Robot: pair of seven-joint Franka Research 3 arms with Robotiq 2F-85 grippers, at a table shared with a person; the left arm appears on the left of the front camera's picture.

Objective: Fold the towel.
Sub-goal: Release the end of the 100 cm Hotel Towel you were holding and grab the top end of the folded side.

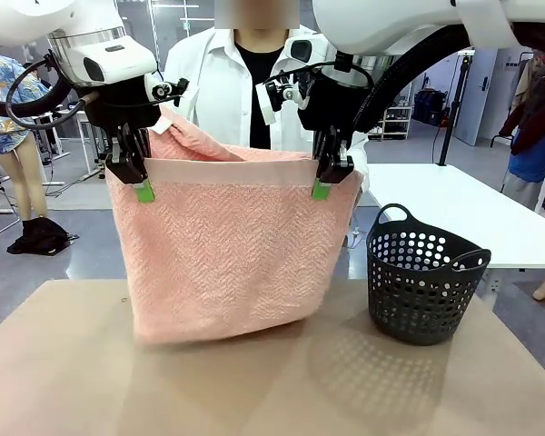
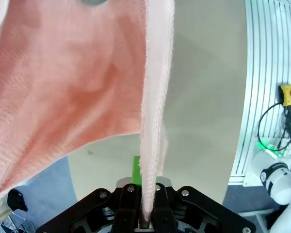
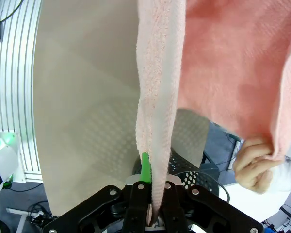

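So, quick count of what's here: one towel (image 1: 222,263), one dark basket (image 1: 422,291), two robot arms and one person (image 1: 222,82) in a white shirt on the far side of the worktop (image 1: 254,391).

The left fingers (image 1: 138,177) are clamped on the towel's top left corner and the right fingers (image 1: 327,180) on its top right corner. The plain band runs pretty much level and straight between the two. One green pad (image 1: 145,192) peeks out under the left fingers and one more under the right. Below both sets of fingers the pink cloth hangs down as a wide sheet, and its bottom fold is down at the worktop. I can't tell if it's actually touching.

Looking along the left fingers (image 2: 145,213), the towel (image 2: 63,97) edge comes straight up out of the pinch, with a second layer billowing off to one side. It's the same along the right fingers (image 3: 153,208): the band edge of the towel (image 3: 233,63) is squeezed between them. Beyond the fingers one hand (image 3: 254,162) of the person pinches the other layer's edge, so the cloth is doubled.

The basket stands on the worktop lower down, outboard of the right fingers, near the towel but not touching it.
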